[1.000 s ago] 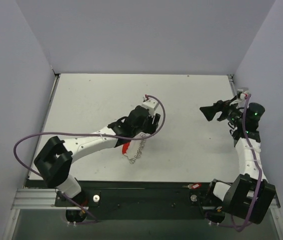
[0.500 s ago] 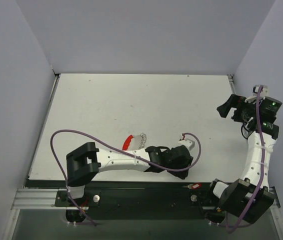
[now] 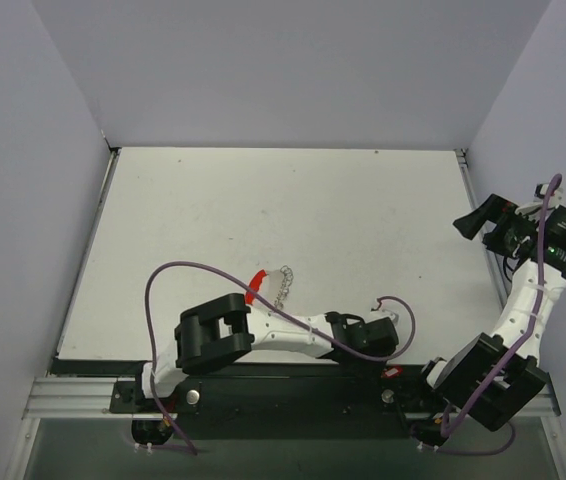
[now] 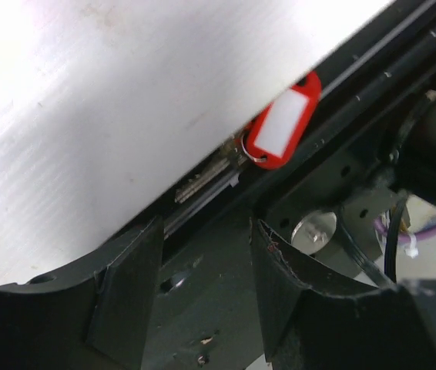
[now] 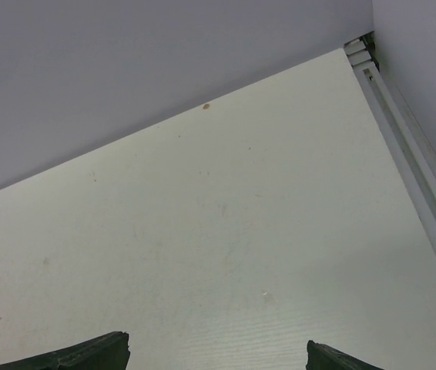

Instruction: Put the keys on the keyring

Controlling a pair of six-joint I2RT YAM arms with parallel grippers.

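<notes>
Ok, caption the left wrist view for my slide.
Left pincer, open and empty, over the table edge, where a red white-labelled tag and its key lie.

The top view looks down from above the near side over the whole table point(image 3: 263, 210). The left wrist view sits close over its near edge, right of centre, sharing a red tag point(image 4: 282, 129) with the top view. The right wrist view faces the far right corner point(image 5: 357, 48).

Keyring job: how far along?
Done: nothing confirmed. The keys lie by the red tag's ring in the gap at the table's front edge; threading unclear. In hand: nothing. The left gripper is open over a red key tag at the front edge; the right gripper is open and empty. Left: threading.
</notes>
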